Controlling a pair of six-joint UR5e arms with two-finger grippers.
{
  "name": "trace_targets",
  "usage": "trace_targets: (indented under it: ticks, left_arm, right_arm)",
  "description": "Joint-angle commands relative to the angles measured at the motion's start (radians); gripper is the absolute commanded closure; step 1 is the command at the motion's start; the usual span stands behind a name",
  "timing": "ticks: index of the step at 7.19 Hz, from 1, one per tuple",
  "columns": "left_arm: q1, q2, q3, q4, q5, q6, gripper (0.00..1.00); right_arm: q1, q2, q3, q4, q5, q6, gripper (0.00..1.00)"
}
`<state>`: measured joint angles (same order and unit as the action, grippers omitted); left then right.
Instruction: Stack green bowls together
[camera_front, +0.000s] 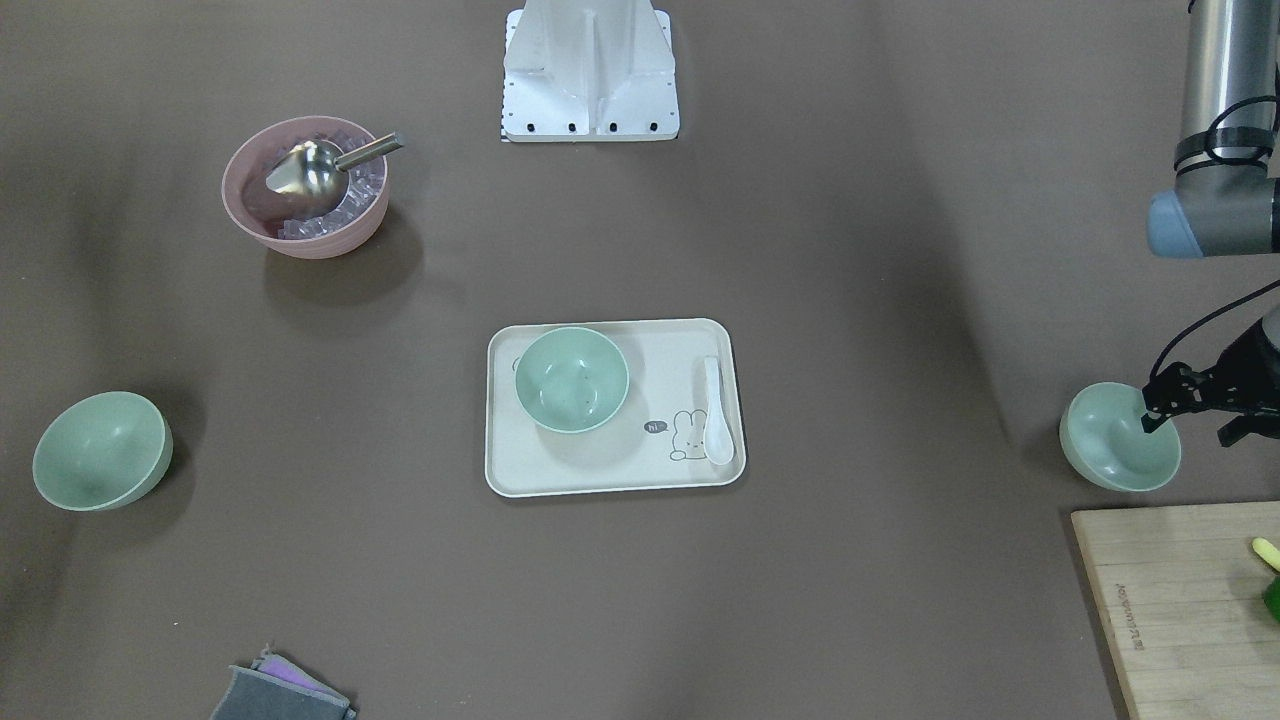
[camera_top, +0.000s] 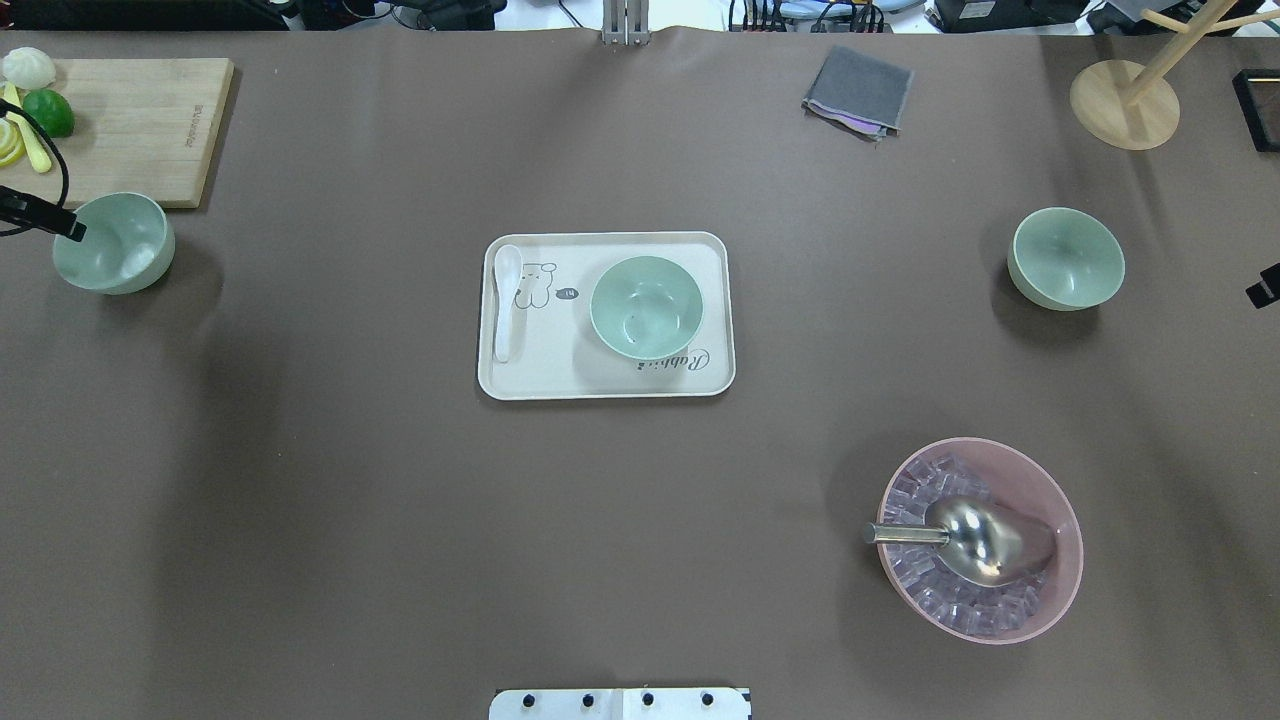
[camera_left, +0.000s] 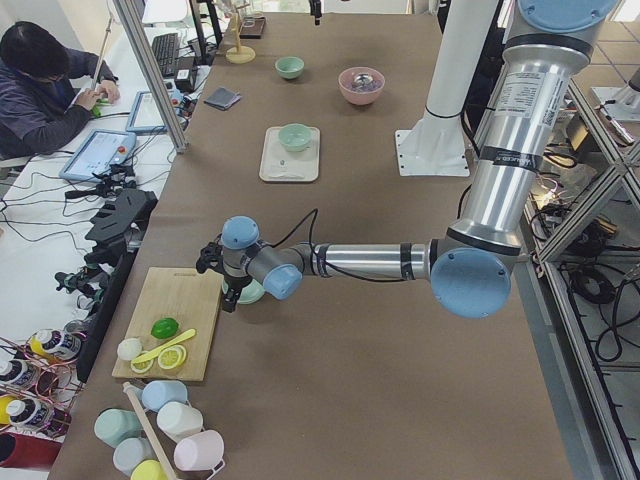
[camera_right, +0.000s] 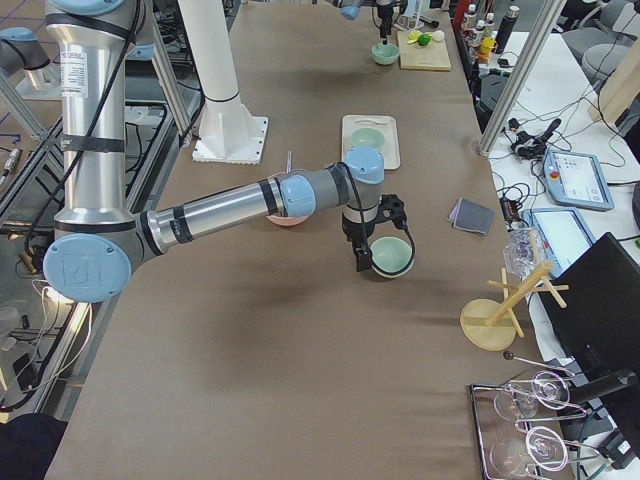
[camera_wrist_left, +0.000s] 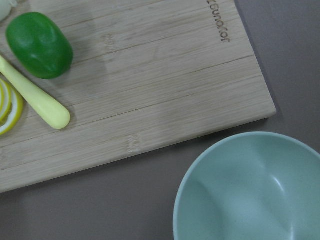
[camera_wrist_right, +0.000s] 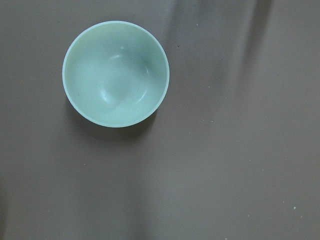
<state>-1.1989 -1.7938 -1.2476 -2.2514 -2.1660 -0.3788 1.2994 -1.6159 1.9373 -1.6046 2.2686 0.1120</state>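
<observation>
Three green bowls stand apart and upright. One green bowl (camera_top: 646, 306) (camera_front: 571, 379) sits on the cream tray (camera_top: 540, 355). A second green bowl (camera_top: 113, 243) (camera_front: 1118, 437) (camera_wrist_left: 250, 192) is at my left, by the cutting board. My left gripper (camera_front: 1192, 425) is open at it, with one finger over the bowl's inside and the other outside its rim. The third green bowl (camera_top: 1066, 258) (camera_front: 100, 450) (camera_wrist_right: 116, 73) is at my right. My right gripper (camera_top: 1265, 290) is above that bowl, and it is open.
A pink bowl (camera_top: 980, 540) with ice and a metal scoop stands near my right front. A white spoon (camera_top: 507, 300) lies on the tray. The wooden cutting board (camera_top: 140, 125) holds a lime and lemon slices. A grey cloth (camera_top: 858, 90) and a wooden stand (camera_top: 1125, 100) are at the far side.
</observation>
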Motion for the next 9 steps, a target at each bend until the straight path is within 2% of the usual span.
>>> trace_targets:
  ticks: [1, 2, 6, 7, 8, 9]
  left_arm:
    - [0.01, 0.005, 0.042, -0.032, 0.012, 0.004, 0.51]
    - [0.01, 0.005, 0.042, -0.036, 0.012, 0.005, 0.57]
    - [0.01, -0.001, 0.037, -0.034, 0.006, 0.005, 0.67]
    - [0.01, -0.003, 0.036, -0.034, 0.006, 0.005, 0.79]
    - [0.01, -0.003, 0.031, -0.034, 0.006, 0.003, 0.97]
    - [0.01, -0.003, 0.025, -0.036, 0.005, -0.002, 1.0]
  right_arm:
    - [0.0, -0.004, 0.0, 0.0, -0.001, 0.0, 0.0]
    - [0.0, -0.004, 0.0, 0.0, -0.001, 0.0, 0.0]
    - [0.0, -0.004, 0.0, 0.0, -0.003, 0.0, 0.0]
    - [0.0, -0.004, 0.0, 0.0, -0.003, 0.0, 0.0]
    - [0.0, -0.004, 0.0, 0.0, -0.001, 0.0, 0.0]
    - [0.0, -0.004, 0.0, 0.0, -0.001, 0.0, 0.0]
